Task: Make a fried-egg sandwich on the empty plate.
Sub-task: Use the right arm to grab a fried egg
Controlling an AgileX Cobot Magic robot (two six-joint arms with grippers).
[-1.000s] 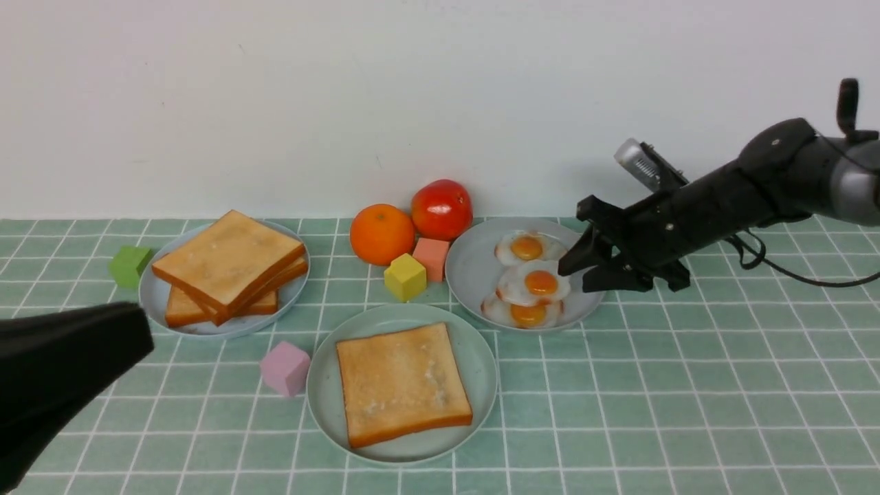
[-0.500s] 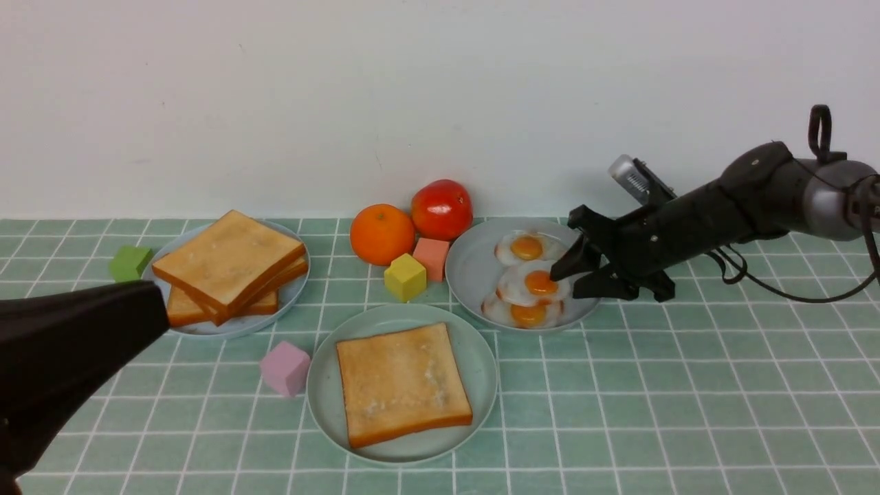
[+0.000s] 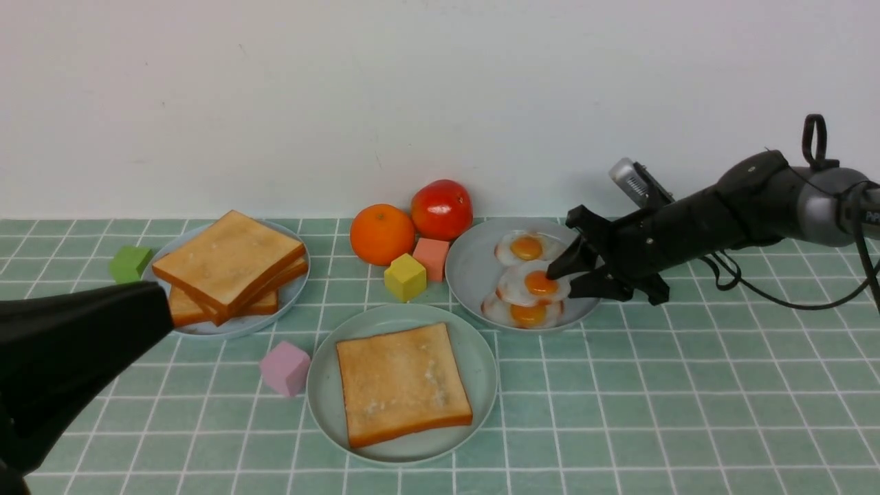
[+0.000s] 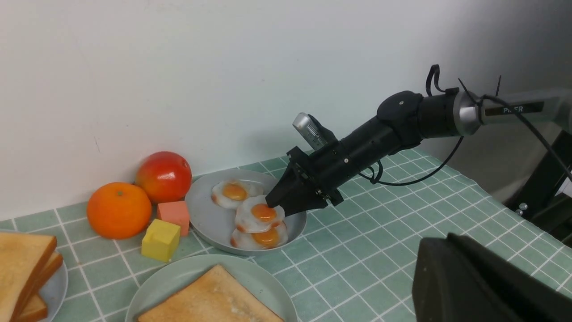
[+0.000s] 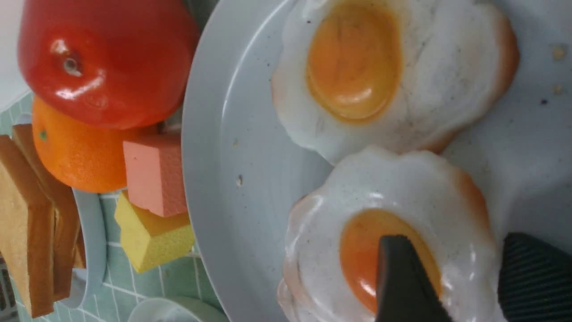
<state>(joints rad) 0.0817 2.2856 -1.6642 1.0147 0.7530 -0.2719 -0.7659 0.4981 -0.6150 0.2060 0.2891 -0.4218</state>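
We see the right end effector lower and further in over the egg plate than a second ago, mostly early in that second; the latest shift is small. Jaws apart, nothing clamped: in the right wrist view one finger overlaps the yolk of the middle egg, the other is just past its white. Contact: we can't tell. The left end effector has its fingers together, off to the left side, and the left arm has also edged inward.

For the task, we read this as lining up the filling. The sandwich is only started: bottom toast slice flat on the pale green plate, near edge, about mid-width; egg and top slice still to come. The middle egg overlaps the nearest one, so we'd flag a possible double pick. Spare toast is stacked on a bluish plate towards the far left corner.

Surface: tabletop under green cloth with a white grid. Orange and red fruit sit by the far edge, mid-width, with coloured blocks close by. Room: plain pale wall behind the far edge, a few small marks.
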